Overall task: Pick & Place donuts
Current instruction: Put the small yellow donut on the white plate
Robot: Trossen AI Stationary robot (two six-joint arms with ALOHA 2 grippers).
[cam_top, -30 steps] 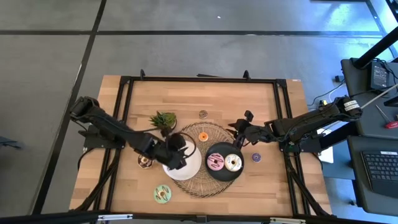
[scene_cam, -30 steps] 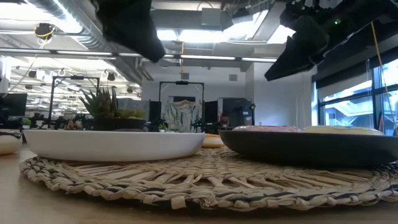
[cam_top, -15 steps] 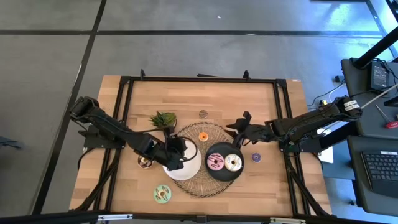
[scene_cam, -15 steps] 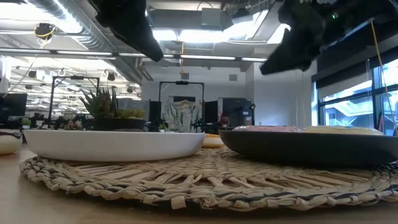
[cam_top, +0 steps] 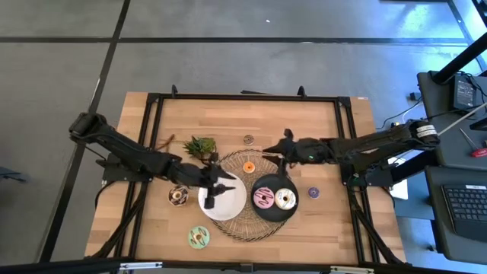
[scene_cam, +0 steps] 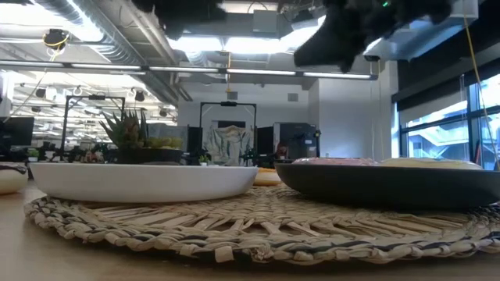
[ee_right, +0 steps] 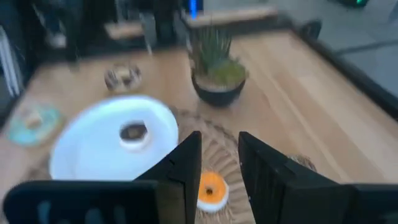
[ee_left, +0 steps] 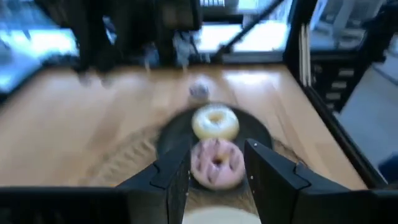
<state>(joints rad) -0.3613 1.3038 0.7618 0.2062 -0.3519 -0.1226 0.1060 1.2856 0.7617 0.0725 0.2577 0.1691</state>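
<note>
My left gripper [cam_top: 214, 192] hangs open and empty above the white plate [cam_top: 232, 204]. In the right wrist view a small brown-iced donut [ee_right: 132, 132] lies on that plate [ee_right: 93, 155]; the high view hides it under the gripper. My right gripper [cam_top: 280, 146] is open and empty above the woven mat's far right part, and the orange donut [ee_right: 210, 188] shows between its fingers, lying on the mat. A pink donut [ee_left: 216, 163] and a cream donut [ee_left: 214, 121] lie on the black plate [cam_top: 275, 215].
Loose donuts lie on the wood: a purple mini [cam_top: 313, 192], a brown one [cam_top: 249, 139] at the far side, a brown-cream one [cam_top: 179, 195] and a green one [cam_top: 199, 237] near the left. The potted plant [cam_top: 200, 146] stands beside the woven mat [cam_top: 255, 228].
My left gripper has risen above the white plate. My right gripper has moved up and toward the table's left.
</note>
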